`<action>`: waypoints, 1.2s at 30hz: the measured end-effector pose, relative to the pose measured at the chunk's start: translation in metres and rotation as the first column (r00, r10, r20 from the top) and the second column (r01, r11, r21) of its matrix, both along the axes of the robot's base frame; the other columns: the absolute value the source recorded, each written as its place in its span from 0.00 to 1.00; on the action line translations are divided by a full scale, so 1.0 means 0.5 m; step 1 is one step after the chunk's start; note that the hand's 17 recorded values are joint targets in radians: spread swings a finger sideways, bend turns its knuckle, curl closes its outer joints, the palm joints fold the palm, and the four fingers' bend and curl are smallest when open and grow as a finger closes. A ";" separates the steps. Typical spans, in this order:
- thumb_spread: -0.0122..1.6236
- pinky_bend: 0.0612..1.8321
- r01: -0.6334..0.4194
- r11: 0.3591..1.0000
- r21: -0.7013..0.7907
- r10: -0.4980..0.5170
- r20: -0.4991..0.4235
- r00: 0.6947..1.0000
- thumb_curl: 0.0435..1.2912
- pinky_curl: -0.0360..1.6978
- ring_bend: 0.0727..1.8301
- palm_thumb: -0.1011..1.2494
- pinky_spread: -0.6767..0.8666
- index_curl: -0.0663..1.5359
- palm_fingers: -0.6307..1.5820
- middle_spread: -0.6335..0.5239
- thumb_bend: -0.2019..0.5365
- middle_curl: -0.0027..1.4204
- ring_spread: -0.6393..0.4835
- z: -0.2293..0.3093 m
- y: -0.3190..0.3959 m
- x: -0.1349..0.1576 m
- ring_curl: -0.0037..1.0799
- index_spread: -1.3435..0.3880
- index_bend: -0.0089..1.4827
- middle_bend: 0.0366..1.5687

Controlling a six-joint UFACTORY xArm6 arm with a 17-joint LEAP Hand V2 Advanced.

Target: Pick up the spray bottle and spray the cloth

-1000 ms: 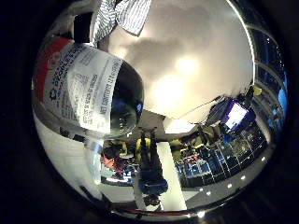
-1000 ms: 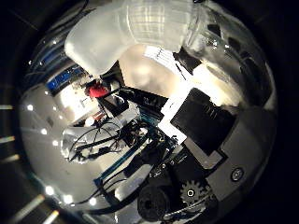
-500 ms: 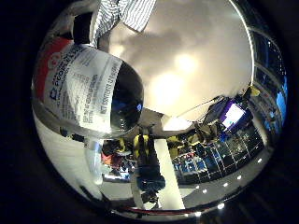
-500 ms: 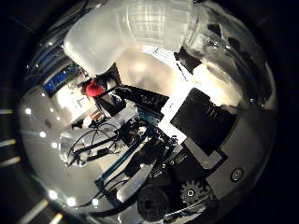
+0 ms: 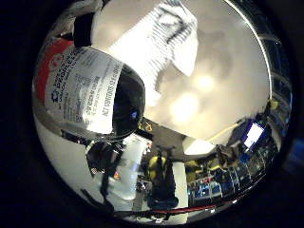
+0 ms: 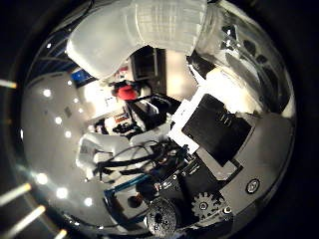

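Note:
The spray bottle (image 5: 90, 87), with a white printed label and a red band, lies close against my palm in the right little finger side palm view. In the right thumb side palm view its translucent white body (image 6: 130, 40) fills the upper part, and a red object in the room shows past it. My right hand (image 6: 214, 134) shows as white and black fingers curled alongside the bottle. A grey and white striped cloth (image 5: 163, 43) lies on a pale table (image 5: 204, 104), away from the bottle.
Past the table's edge is a room with desks, lit screens (image 5: 255, 133) and dark equipment (image 5: 157, 176). The hand's geared black parts (image 6: 204, 206) sit at the edge of the thumb side view.
The camera has swung with the hand. The cloth now takes up more of the little finger side view and sits nearer its middle. The bottle stays in the same place against the palm.

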State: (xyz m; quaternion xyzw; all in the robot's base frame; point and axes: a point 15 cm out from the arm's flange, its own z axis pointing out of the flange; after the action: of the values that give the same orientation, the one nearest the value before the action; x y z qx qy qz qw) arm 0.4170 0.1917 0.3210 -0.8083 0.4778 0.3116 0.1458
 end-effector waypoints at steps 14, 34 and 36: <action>0.56 0.53 -0.078 0.823 0.562 -0.046 0.202 0.978 0.59 0.79 0.79 0.82 0.31 0.50 0.82 0.48 0.25 0.43 0.43 0.086 0.324 0.009 0.55 0.67 0.80 0.87; 0.54 0.54 -0.082 0.773 0.629 -0.130 0.283 0.950 0.61 0.78 0.80 0.81 0.30 0.51 0.83 0.49 0.25 0.43 0.43 -0.154 0.407 0.130 0.54 0.67 0.79 0.87; 0.54 0.54 -0.059 0.778 0.626 -0.147 0.272 0.951 0.61 0.78 0.80 0.80 0.30 0.51 0.82 0.49 0.25 0.43 0.43 -0.189 0.395 0.167 0.54 0.67 0.79 0.87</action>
State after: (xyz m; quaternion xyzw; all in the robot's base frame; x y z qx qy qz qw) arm 0.5007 0.3889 0.2266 -0.7401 0.3372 0.3201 0.4858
